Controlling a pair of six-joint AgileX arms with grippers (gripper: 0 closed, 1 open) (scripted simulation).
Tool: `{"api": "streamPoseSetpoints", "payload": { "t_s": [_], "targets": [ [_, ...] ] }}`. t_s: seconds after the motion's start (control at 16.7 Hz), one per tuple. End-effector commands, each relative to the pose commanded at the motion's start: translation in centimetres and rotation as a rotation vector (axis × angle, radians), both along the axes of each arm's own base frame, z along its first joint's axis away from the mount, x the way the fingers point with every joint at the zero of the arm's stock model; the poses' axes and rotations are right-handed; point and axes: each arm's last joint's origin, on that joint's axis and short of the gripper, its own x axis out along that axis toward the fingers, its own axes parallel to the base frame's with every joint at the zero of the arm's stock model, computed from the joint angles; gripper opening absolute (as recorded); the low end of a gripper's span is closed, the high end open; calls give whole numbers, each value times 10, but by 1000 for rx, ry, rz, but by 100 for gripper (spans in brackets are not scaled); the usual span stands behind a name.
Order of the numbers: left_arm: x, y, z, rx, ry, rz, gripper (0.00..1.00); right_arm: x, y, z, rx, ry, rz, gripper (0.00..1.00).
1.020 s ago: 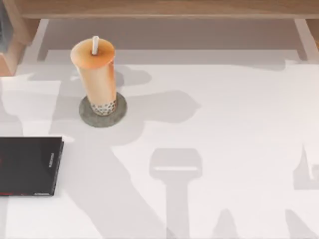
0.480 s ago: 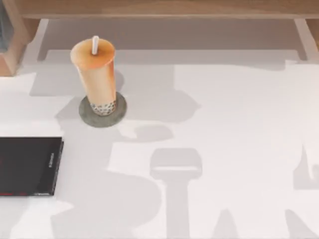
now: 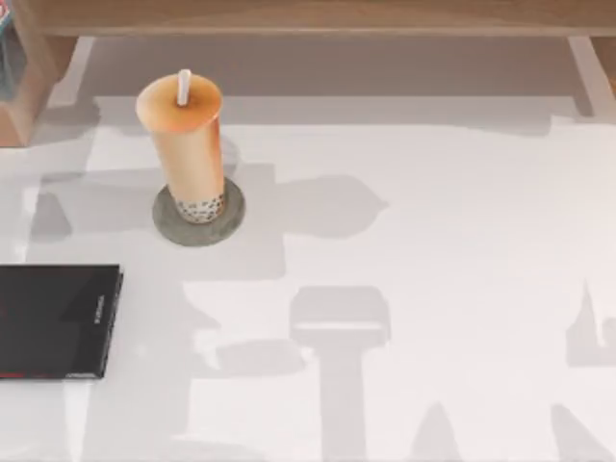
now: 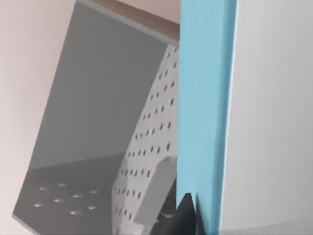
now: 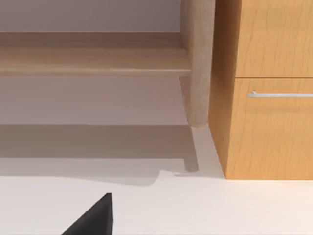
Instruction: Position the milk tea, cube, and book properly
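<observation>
The milk tea [image 3: 191, 144] stands on a round coaster [image 3: 198, 215] at the far left of the tabletop [image 3: 433, 241]. The left gripper's fingers [image 4: 185, 215] seemingly pinch the book [image 4: 203, 112]; a loose pinch could drop it.

We note a grey coaster [image 3: 231, 217], a thin black book [image 3: 53, 320] at table's left, a wooden drawer cabinet [image 5: 266, 88].

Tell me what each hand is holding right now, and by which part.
The left wrist view shows the book close up, with a dark fingertip at its blue edge; a hold looks likely, but it cannot be confirmed. The right hand carries nothing visible.
</observation>
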Motion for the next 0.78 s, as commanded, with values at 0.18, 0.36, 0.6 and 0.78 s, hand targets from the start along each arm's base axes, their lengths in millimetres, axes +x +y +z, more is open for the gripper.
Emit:
{"api": "streamPoseSetpoints", "payload": {
  "t_s": [0.18, 0.36, 0.6, 0.78],
  "targets": [
    [-35, -26, -45, 145, 109, -32, 0, 0, 0, 0, 0, 0, 0, 100],
    [-71, -46, -89, 257, 232, -65, 0, 0, 0, 0, 0, 0, 0, 100],
    [-104, -61, -122, 349, 341, -97, 0, 0, 0, 0, 0, 0, 0, 100],
    [-109, -63, -127, 364, 359, -104, 0, 0, 0, 0, 0, 0, 0, 100]
  ]
}}
